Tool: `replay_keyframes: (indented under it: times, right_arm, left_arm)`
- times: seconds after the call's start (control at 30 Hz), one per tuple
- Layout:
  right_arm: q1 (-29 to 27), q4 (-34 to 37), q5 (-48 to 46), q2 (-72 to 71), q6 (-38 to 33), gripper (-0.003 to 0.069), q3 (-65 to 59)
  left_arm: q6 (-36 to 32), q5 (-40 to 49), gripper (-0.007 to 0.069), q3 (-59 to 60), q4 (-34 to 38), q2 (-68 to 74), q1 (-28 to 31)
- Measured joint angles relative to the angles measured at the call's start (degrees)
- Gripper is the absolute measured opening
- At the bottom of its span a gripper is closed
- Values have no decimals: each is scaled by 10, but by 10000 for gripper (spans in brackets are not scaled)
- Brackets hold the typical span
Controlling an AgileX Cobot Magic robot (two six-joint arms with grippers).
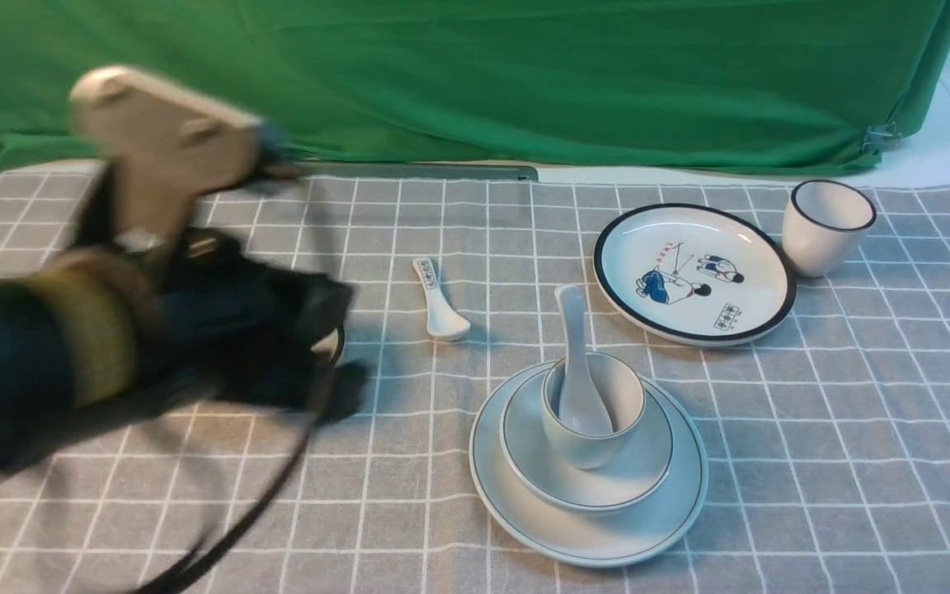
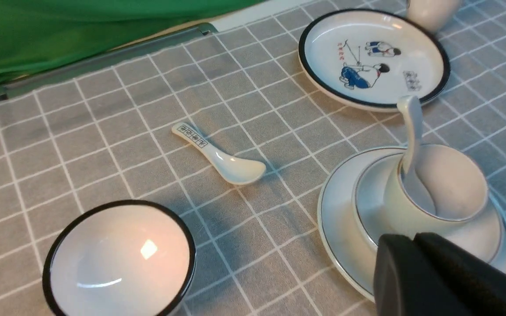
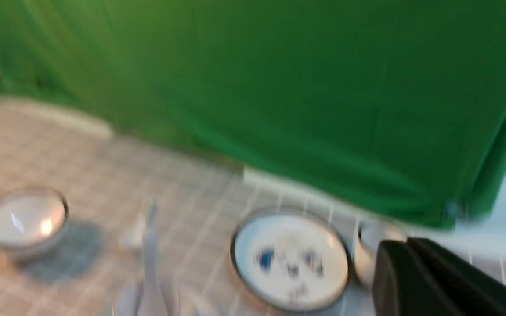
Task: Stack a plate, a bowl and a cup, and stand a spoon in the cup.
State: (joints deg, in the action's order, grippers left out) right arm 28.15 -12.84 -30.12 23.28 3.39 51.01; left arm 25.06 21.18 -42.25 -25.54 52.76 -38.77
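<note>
The pale plate (image 1: 590,532) sits at the front centre of the checked cloth. The shallow bowl (image 1: 644,470) sits on it, and the small cup (image 1: 586,445) stands in the bowl. The plain white spoon (image 1: 578,363) stands in the cup with its handle leaning up and away. The same stack shows in the left wrist view: plate (image 2: 338,241), bowl (image 2: 369,202), cup (image 2: 404,215), spoon (image 2: 411,127). My left arm (image 1: 219,330) is blurred, left of the stack. My left gripper (image 2: 413,239) is shut and empty, clear of the stack. My right gripper (image 3: 404,243) is shut and empty; it does not show in the front view.
A black-rimmed cartoon plate (image 1: 693,272) and a tall black-rimmed cup (image 1: 825,224) stand at the back right. A small printed spoon (image 1: 440,301) lies mid-table. A black-rimmed bowl (image 2: 119,259) sits by the left arm. A green backdrop (image 1: 475,74) closes the far edge.
</note>
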Motion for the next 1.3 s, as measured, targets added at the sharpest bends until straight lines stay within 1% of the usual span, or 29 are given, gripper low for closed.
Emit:
replay_keyframes:
  times: [0.1,0.17,0.2,0.23,0.33,0.47,0.63,1.1,1.2,1.27,1.3]
  right_arm:
    - [0,0,85,-70,0,44,-70]
    - [0,0,170,-133,3,44,-152]
    - [0,0,176,-137,3,44,-157]
    - [0,0,219,-166,7,47,-197]
    - [0,0,253,-191,7,66,-230]
    - [0,0,260,-197,8,106,-240]
    - [0,0,256,-197,8,134,-240]
    - [0,0,254,-198,8,162,-240]
    - [0,0,254,-198,8,169,-240]
    - [0,0,254,-198,8,175,-240]
    - [0,0,254,-198,8,175,-240]
  left_arm:
    - [16,-4,8,50,-3,-67,0]
    - [28,-5,8,111,-3,-146,0]
    - [29,-5,8,120,-3,-157,0]
    - [40,-5,9,152,3,-200,0]
    - [43,-6,10,192,15,-265,0]
    - [44,-7,10,214,19,-325,0]
    - [37,-8,10,215,21,-353,0]
    - [32,-8,11,215,28,-354,0]
    - [-2,-8,11,215,68,-363,10]
    - [-79,-8,11,216,140,-376,38]
    - [-89,-9,11,217,157,-380,42]
